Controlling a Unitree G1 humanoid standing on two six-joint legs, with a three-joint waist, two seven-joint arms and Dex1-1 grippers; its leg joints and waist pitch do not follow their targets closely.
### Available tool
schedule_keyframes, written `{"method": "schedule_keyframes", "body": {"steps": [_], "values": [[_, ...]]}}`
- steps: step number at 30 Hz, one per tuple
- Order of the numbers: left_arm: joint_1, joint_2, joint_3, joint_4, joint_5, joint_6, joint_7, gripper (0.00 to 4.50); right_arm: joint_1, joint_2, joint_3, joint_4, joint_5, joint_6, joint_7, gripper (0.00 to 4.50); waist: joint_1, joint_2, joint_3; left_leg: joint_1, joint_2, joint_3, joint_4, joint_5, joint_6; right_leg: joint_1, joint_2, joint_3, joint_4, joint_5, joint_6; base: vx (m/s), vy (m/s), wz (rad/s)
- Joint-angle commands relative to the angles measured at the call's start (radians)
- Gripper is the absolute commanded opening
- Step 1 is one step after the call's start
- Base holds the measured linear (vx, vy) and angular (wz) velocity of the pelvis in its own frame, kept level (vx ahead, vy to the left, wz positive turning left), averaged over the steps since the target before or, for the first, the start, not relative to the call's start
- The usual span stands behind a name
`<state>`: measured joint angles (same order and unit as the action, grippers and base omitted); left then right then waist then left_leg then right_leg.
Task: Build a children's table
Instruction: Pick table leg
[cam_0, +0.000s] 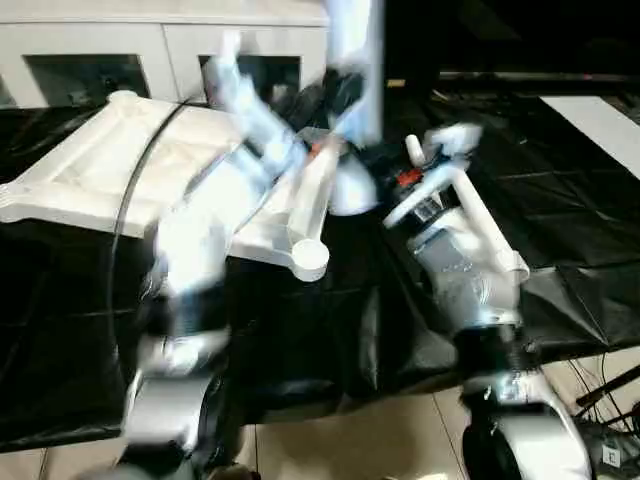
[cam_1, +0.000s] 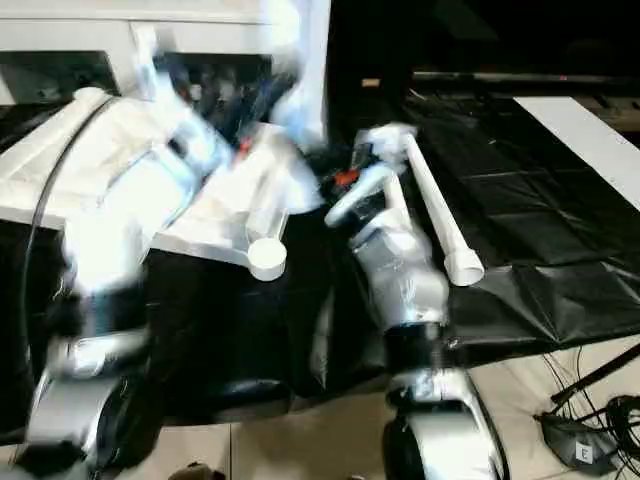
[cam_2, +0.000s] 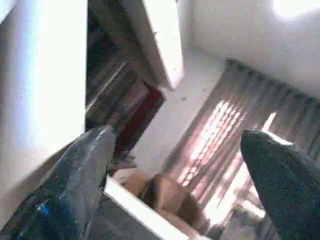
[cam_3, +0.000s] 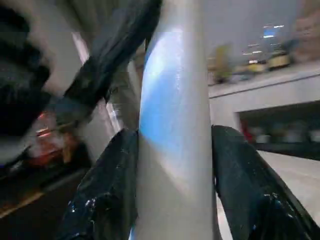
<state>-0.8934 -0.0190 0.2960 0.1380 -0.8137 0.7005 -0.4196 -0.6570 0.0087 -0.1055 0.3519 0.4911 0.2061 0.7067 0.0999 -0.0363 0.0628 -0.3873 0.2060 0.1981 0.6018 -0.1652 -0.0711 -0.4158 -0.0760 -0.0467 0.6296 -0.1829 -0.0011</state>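
Observation:
The children's table top (cam_0: 90, 170) lies underside up on the black cloth at the left. One white leg (cam_0: 312, 200) lies beside my right forearm. My right gripper (cam_3: 175, 150) is shut on a second white leg (cam_0: 356, 50), which stands upright above the top's right edge. My left gripper (cam_2: 175, 145) is raised over the table top with its fingers (cam_2: 90, 165) wide open and nothing between them. It hangs close to the upright leg, which passes just outside one finger.
The black-draped work table (cam_0: 560, 200) stretches to the right, with a white board (cam_0: 600, 125) at its far right. A white cabinet (cam_0: 150, 50) stands behind. A black cable (cam_0: 135, 170) crosses the table top. More cables (cam_1: 590, 420) lie on the tiled floor.

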Motion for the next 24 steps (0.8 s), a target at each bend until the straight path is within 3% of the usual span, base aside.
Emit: {"method": "schedule_keyframes", "body": {"steps": [1, 3, 4, 5, 6, 8, 9, 13, 14, 15, 16, 18, 19, 24], "values": [[-0.015, 0.003, 0.004, 0.045, -0.004, 0.027, 0.019, 4.5, 0.018, -0.02, 0.043, -0.071, 0.024, 0.032, 0.072, 1.84, 0.007, -0.002, -0.074, 0.02, 0.016, -0.012, -0.068, -0.178, 0.023, 0.057, -0.05, 0.034, -0.074, -0.155, -0.19, 0.0, 0.0, 0.0], [-0.019, 0.001, 0.005, 0.046, -0.001, 0.045, 0.023, 4.5, 0.031, -0.028, 0.059, -0.088, 0.013, 0.037, 0.091, 1.84, 0.012, -0.004, -0.075, 0.019, 0.016, -0.011, -0.067, -0.164, 0.021, 0.058, -0.05, 0.034, -0.073, -0.137, -0.187, 0.0, 0.0, 0.0], [-0.019, 0.0, 0.003, 0.046, 0.012, 0.058, 0.03, 4.5, 0.041, -0.034, 0.067, -0.108, 0.012, 0.049, 0.102, 1.84, 0.014, -0.015, -0.076, 0.017, 0.015, -0.01, -0.066, -0.15, 0.026, 0.058, -0.05, 0.035, -0.072, -0.122, -0.187, 0.0, 0.0, 0.0], [-0.018, 0.008, -0.005, 0.05, 0.026, 0.059, 0.032, 4.5, 0.047, -0.037, 0.072, -0.124, 0.017, 0.061, 0.105, 1.84, 0.016, -0.014, -0.077, 0.017, 0.015, -0.011, -0.065, -0.142, 0.028, 0.06, -0.051, 0.034, -0.069, -0.116, -0.189, 0.0, 0.0, 0.0], [-0.012, 0.016, -0.016, 0.053, 0.045, 0.053, 0.035, 4.5, 0.051, -0.036, 0.077, -0.134, 0.017, 0.063, 0.101, 1.84, 0.019, -0.005, -0.078, 0.018, 0.016, -0.013, -0.065, -0.124, 0.031, 0.059, -0.052, 0.034, -0.067, -0.098, -0.19, 0.0, 0.0, 0.0], [0.002, 0.036, -0.034, 0.058, 0.069, 0.032, 0.058, 4.5, 0.049, -0.033, 0.075, -0.129, -0.002, 0.045, 0.065, 1.84, 0.016, 0.001, -0.079, 0.018, 0.017, -0.013, -0.065, -0.122, 0.028, 0.057, -0.05, 0.033, -0.066, -0.075, -0.194, 0.0, 0.0, 0.0], [0.002, 0.036, -0.034, 0.058, 0.069, 0.032, 0.058, 4.5, 0.049, -0.033, 0.075, -0.129, -0.002, 0.045, 0.065, 1.84, 0.015, -0.001, -0.079, 0.017, 0.016, -0.013, -0.065, -0.121, 0.026, 0.058, -0.05, 0.033, -0.066, -0.072, -0.195, 0.0, 0.0, 0.0], [0.032, 0.068, -0.056, 0.035, 0.096, 0.018, 0.058, 4.5, 0.012, -0.033, 0.015, -0.066, -0.07, -0.04, -0.083, 1.84, 0.012, -0.001, -0.077, 0.018, 0.015, -0.013, -0.067, -0.136, 0.002, 0.058, -0.052, 0.033, -0.067, -0.096, -0.19, 0.0, 0.0, 0.0], [0.055, 0.093, -0.079, 0.003, 0.122, 0.02, 0.042, 4.5, -0.014, -0.037, -0.027, -0.05, -0.061, -0.053, -0.128, 1.84, 0.01, -0.003, -0.078, 0.019, 0.018, -0.014, -0.069, -0.142, -0.002, 0.057, -0.054, 0.033, -0.066, -0.111, -0.187, 0.0, 0.0, 0.0], [0.061, 0.099, -0.087, -0.006, 0.132, 0.02, 0.036, 4.5, -0.02, -0.039, -0.039, -0.049, -0.053, -0.051, -0.133, 1.84, 0.009, -0.001, -0.077, 0.021, 0.019, -0.014, -0.07, -0.148, -0.004, 0.056, -0.053, 0.033, -0.068, -0.12, -0.185, 0.0, 0.0, 0.0], [0.076, 0.119, -0.112, -0.023, 0.159, 0.01, 0.021, 4.5, -0.028, -0.044, -0.044, -0.053, -0.046, -0.046, -0.13, 1.84, 0.008, -0.006, -0.078, 0.023, 0.019, -0.012, -0.068, -0.146, -0.005, 0.056, -0.051, 0.034, -0.066, -0.117, -0.181, 0.0, 0.0, 0.0], [0.084, 0.131, -0.128, -0.031, 0.175, 0.002, 0.013, 4.5, -0.031, -0.048, -0.043, -0.056, -0.046, -0.044, -0.126, 1.84, 0.009, -0.002, -0.077, 0.024, 0.019, -0.012, -0.068, -0.147, -0.002, 0.053, -0.049, 0.035, -0.065, -0.106, -0.166, 0.0, 0.0, 0.0], [0.095, 0.144, -0.144, -0.041, 0.185, -0.006, 0.002, 4.5, -0.03, -0.051, -0.028, -0.073, -0.052, -0.037, -0.105, 1.84, 0.01, -0.01, -0.077, 0.023, 0.018, -0.011, -0.068, -0.135, 0.004, 0.055, -0.048, 0.035, -0.064, -0.099, -0.158, 0.0, 0.0, 0.0], [0.099, 0.145, -0.144, -0.043, 0.173, -0.015, -0.002, 4.5, -0.003, -0.052, 0.026, -0.109, -0.059, -0.016, -0.067, 1.84, 0.01, 0.002, -0.079, 0.022, 0.016, -0.012, -0.067, -0.13, -0.004, 0.056, -0.047, 0.034, -0.058, -0.041, -0.183, 0.0, 0.0, 0.0]]}}
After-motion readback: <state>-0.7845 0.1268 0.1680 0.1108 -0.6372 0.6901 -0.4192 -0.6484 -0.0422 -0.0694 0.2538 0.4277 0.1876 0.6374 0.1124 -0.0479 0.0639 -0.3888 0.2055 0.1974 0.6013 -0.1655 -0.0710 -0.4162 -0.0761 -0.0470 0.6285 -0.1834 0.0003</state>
